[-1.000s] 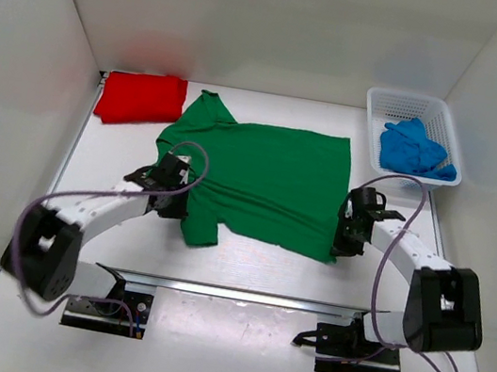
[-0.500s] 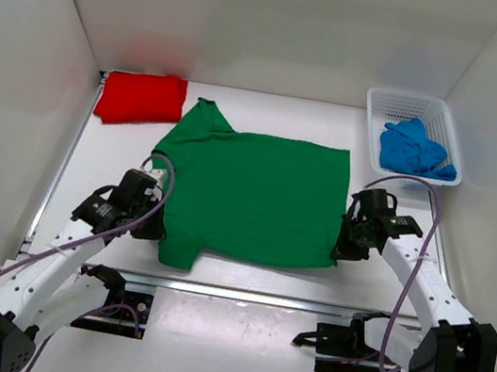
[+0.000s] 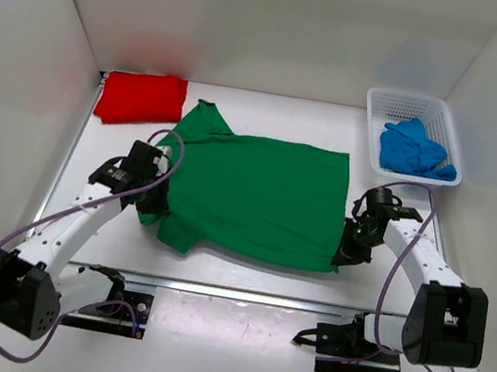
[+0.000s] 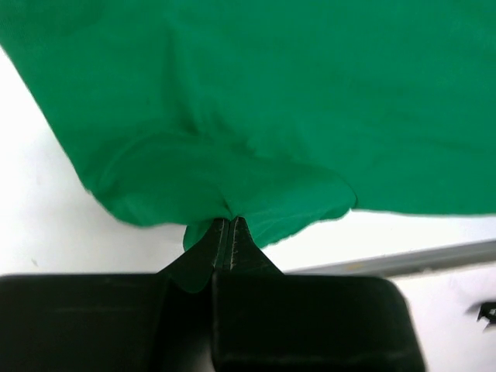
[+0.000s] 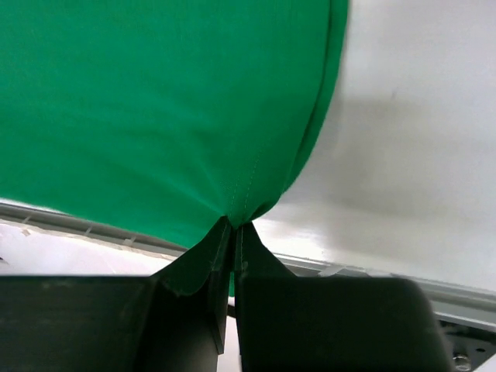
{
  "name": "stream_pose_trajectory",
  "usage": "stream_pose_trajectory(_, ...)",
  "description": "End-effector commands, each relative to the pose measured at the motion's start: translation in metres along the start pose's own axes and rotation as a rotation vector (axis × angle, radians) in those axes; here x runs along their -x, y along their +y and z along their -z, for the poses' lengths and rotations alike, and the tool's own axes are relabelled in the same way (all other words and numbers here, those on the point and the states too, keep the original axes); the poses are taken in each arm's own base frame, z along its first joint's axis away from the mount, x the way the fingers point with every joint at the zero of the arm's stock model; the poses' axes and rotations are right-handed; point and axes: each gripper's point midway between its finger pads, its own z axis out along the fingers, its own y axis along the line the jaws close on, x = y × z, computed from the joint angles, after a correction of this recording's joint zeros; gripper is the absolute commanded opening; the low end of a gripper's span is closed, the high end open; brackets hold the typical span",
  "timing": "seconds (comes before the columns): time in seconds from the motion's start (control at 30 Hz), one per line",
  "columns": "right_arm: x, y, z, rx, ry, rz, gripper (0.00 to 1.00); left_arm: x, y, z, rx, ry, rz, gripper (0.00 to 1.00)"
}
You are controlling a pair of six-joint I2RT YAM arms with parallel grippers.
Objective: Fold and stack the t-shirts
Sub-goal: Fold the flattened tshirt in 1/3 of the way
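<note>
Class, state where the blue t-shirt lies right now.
In the top view, the blue t-shirt lies bunched in the white basket at the far right corner.

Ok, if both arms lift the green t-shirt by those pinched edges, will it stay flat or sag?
Likely floppy: the green t-shirt bunches into soft folds where the left jaws pinch it, so its middle would probably sag. Probably light: both jaws are shut on only a thin edge.
</note>
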Motion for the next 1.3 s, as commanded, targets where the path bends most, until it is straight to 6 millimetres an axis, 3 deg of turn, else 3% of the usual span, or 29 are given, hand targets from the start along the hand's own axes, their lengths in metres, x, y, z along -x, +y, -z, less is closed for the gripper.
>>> stream_pose_trajectory(0.0,0.028,0.001,0.006,0.016,-0.049,0.021,0.0,0.038,-0.009,0.003,-0.027,-0.082,-0.038,0.0)
stream_pose_trajectory(0.3,0.068,0.002,0.004,0.022,-0.034,0.043,0.0,0.071,-0.002,-0.025,0.006,-0.039,-0.05,0.0)
stream_pose_trajectory(0.37,0.083,0.005,0.004,0.021,-0.036,0.04,0.0,0.088,-0.005,-0.03,0.005,-0.048,-0.053,0.0)
stream_pose_trajectory(0.57,0.097,0.003,-0.006,0.015,-0.019,0.05,0.0,0.117,-0.01,-0.046,0.009,-0.05,-0.061,0.0)
stream_pose_trajectory(0.7,0.111,0.006,-0.008,0.023,-0.031,0.065,0.0,0.127,-0.005,-0.058,0.025,-0.043,-0.056,0.0)
stream_pose_trajectory(0.8,0.131,0.005,-0.008,0.016,-0.054,0.069,0.04,0.144,-0.005,-0.068,0.027,-0.051,-0.044,0.01)
stream_pose_trajectory(0.87,0.148,0.003,-0.008,0.009,-0.097,0.062,0.14,0.16,-0.004,-0.072,0.019,-0.07,-0.011,0.23)
stream_pose_trajectory(0.97,0.176,0.014,0.007,0.039,-0.232,0.053,0.31,0.191,-0.005,-0.076,-0.038,-0.126,0.077,0.33)
stream_pose_trajectory(1.03,0.191,0.018,0.018,0.047,-0.337,0.051,0.38,0.209,-0.009,-0.071,-0.072,-0.189,0.126,0.5)
stream_pose_trajectory(1.17,0.197,0.029,0.048,0.071,-0.493,0.084,0.38,0.217,-0.01,-0.056,-0.086,-0.269,0.144,0.51)
stream_pose_trajectory(1.27,0.185,0.022,0.045,0.039,-0.491,0.097,0.37,0.198,-0.006,-0.053,-0.068,-0.255,0.136,0.52)
